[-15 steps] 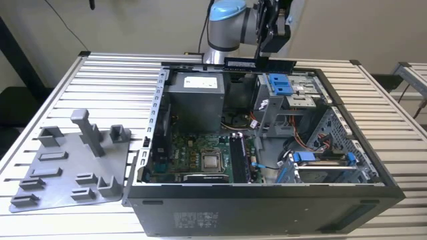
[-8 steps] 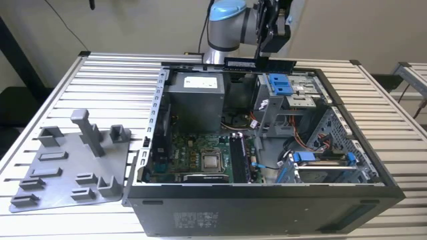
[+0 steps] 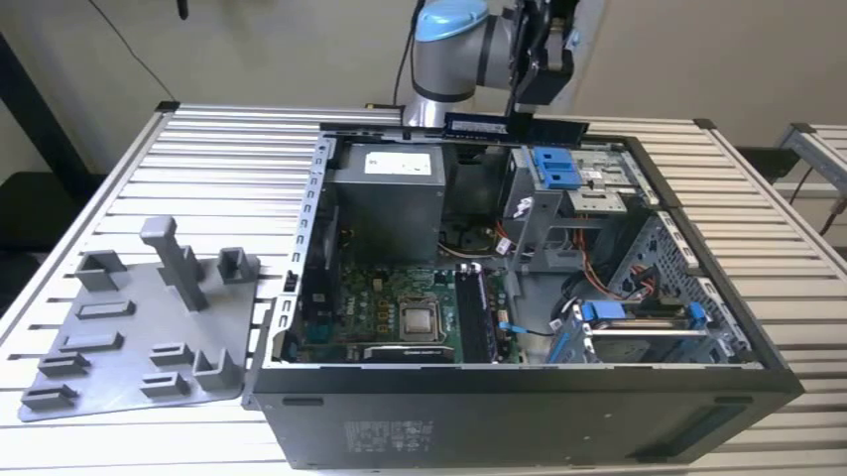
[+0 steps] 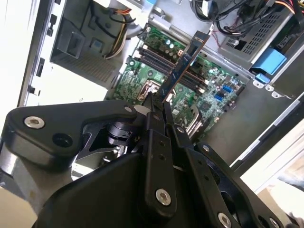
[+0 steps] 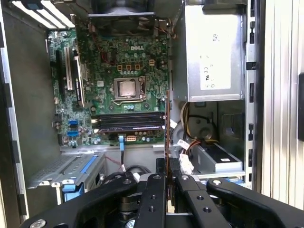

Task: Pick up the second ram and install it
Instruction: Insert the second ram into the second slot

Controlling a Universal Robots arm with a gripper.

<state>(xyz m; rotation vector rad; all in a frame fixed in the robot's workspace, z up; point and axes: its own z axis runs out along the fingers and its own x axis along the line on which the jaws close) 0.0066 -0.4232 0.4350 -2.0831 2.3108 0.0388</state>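
Gripping second ram (image 4: 184,64) in hand (image 4: 159,102) | exterior view: above open case (image 3: 530,375), grey tray (image 3: 133,347) beside | second wrist view: motherboard (image 4: 129,85) beneath

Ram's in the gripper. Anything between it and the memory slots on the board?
Nothing visible. The gripper holds the second ram above the open case, and the memory slots lie uncovered in both wrist views. The loose cables sit beside the board, not over the slots.

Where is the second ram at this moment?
In the exterior view the second ram is clamped in the gripper, hanging over the open computer case, just above its blue drive brackets.
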